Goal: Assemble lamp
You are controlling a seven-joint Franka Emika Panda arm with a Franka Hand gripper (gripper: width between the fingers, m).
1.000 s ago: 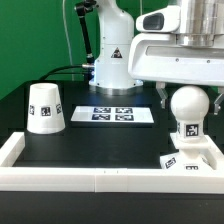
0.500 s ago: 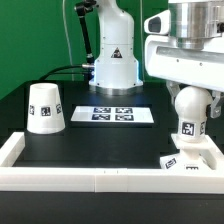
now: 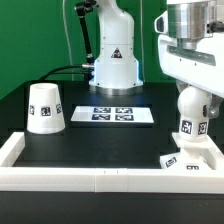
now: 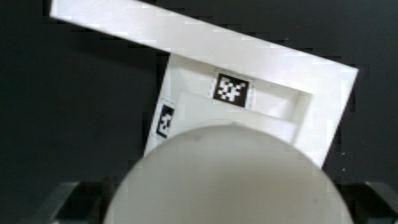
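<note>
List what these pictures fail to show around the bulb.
1. Exterior view: whether the gripper clamps the bulb; the bulb hides the left fingertip.
2. Wrist view: where the bulb meets the base; its blurred dome covers it.
3. Base: its front is hidden behind the white rail in the exterior view.

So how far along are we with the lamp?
Done, by the look of it: the bulb stands upright on the base; whether it is fully seated I cannot tell. In hand: the gripper sits over the bulb, grip unclear. Left: the shade stands alone at the exterior view's left, not yet on the bulb.
</note>
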